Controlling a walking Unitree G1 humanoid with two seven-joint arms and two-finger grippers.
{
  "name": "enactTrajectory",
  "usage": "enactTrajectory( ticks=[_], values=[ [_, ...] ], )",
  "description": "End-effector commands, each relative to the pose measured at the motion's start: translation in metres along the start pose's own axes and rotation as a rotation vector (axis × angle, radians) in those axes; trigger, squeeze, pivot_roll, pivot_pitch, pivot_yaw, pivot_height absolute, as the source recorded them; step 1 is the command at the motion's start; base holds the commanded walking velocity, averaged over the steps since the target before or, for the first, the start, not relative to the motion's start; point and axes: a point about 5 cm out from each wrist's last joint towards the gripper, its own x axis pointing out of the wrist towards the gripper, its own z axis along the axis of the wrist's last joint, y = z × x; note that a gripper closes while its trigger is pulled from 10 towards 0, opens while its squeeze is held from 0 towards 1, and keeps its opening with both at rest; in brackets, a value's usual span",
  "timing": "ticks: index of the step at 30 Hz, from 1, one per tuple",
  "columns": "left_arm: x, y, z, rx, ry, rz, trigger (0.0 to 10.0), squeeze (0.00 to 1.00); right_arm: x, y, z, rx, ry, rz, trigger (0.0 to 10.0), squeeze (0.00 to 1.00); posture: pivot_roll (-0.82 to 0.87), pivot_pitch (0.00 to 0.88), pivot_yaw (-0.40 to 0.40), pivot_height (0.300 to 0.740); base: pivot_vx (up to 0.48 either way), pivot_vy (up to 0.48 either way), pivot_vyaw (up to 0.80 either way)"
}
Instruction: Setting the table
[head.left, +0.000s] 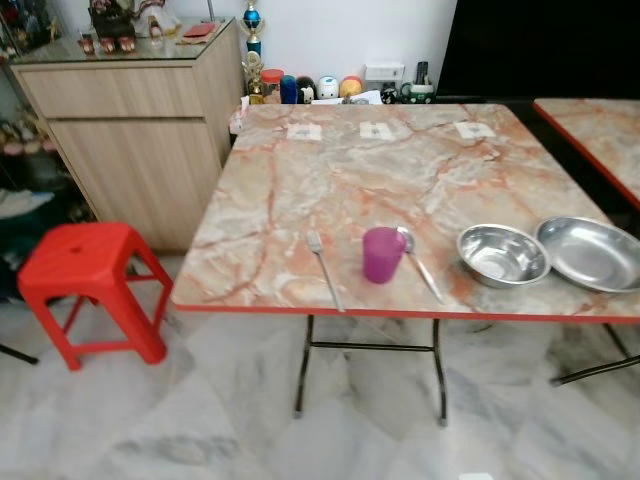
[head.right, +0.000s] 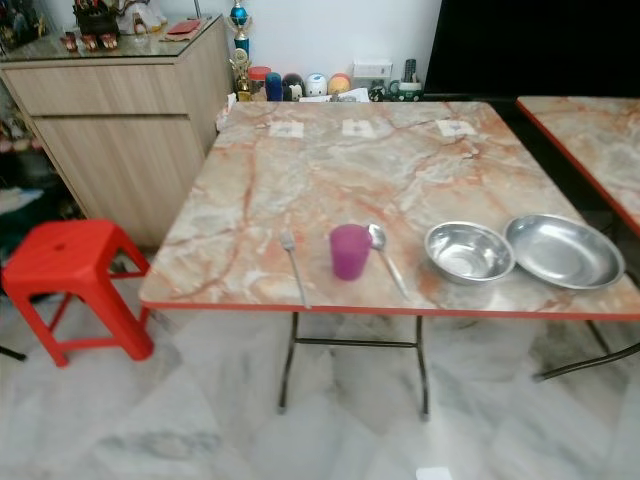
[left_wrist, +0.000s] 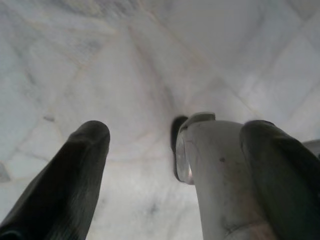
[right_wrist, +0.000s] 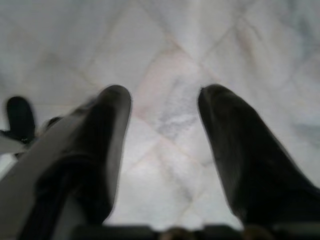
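Approach step judged in hand — fork (head.left: 324, 268), cup (head.left: 382, 254), spoon (head.left: 419, 262), bowl (head.left: 503, 254) and plate (head.left: 592, 253) are clustered. Left gripper (left_wrist: 172, 150) and right gripper (right_wrist: 165, 115) hang idle, jaws apart — a reach is needed.

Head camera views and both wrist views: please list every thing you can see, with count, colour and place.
table: 1, marble pattern with red edge, centre
second table: 1, same pattern, at right, partly seen
fork: 1, silver, near front edge, left of cup
cup: 1, purple, upright, near front edge
spoon: 1, silver, just right of cup
bowl: 1, steel, right of spoon
plate: 1, steel, right of bowl
paper cards: 3, white, far side of table
stool: 1, red, floor left of table
cabinet: 1, light wood, back left
small items: several, mixed colours, by the wall
left claw: black fingers, open, above floor
right claw: black fingers, open, above floor
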Motion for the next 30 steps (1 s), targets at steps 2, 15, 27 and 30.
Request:
enactTrajectory(
  ticks=[2,15,27,30],
  values=[
    [0.014,0.002,0.062,0.137,-0.085,-0.152,10.0,0.0,0.003,-0.006,0.033,0.268,-0.108,0.05,10.0,0.0,0.04,0.092,-0.005,0.74,0.0,-0.454,0.0],
    [0.006,0.044,0.048,0.133,-0.06,-0.111,10.0,0.0,0.003,-0.005,0.034,0.272,-0.112,0.051,10.0,0.0,0.04,0.1,-0.001,0.74,0.0,-0.418,0.0],
    [0.013,0.013,0.053,0.137,-0.047,-0.121,10.0,0.0,0.003,-0.006,0.035,0.284,-0.123,0.048,10.0,0.0,0.03,0.111,-0.004,0.74,0.0,0.0,0.0],
    [0.013,0.011,0.054,0.135,-0.047,-0.122,10.0,0.0,0.003,-0.006,0.035,0.283,-0.124,0.049,10.0,0.0,0.03,0.111,-0.004,0.74,0.0,0.0,0.0]
  ],
)
